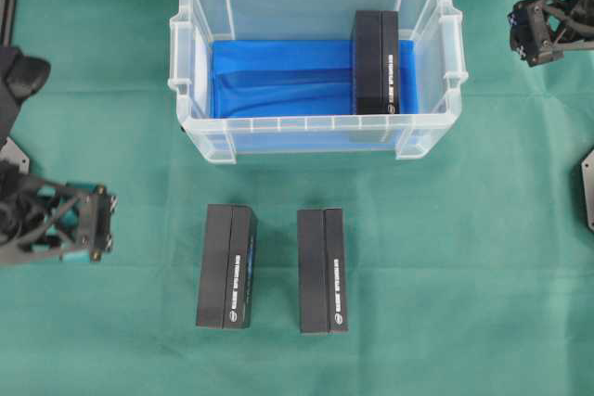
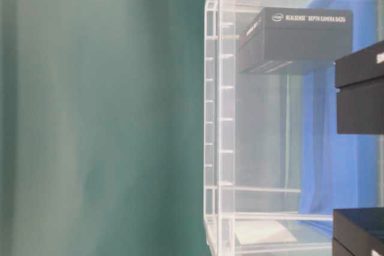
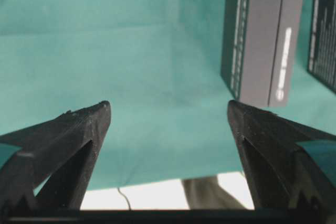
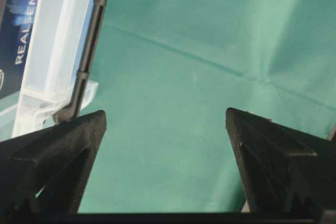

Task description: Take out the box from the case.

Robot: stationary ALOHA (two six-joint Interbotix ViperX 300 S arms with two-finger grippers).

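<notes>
The clear case [image 1: 316, 123] with a blue lining stands at the back middle of the green cloth. One black box [image 1: 375, 62] lies in its right end and also shows through the wall in the table-level view [image 2: 300, 40]. My left gripper [image 1: 105, 222] hovers open at the front left, well away from the case, with only cloth between its fingers [image 3: 168, 109]. My right gripper [image 1: 522, 34] is open at the back right, just off the case's right handle [image 4: 52, 51], holding nothing [image 4: 165, 114].
Two more black boxes [image 1: 226, 266] [image 1: 322, 270] lie side by side on the cloth in front of the case. The nearer one [image 3: 265, 35] shows ahead and right of my left fingers. The cloth's front edge runs below the left gripper.
</notes>
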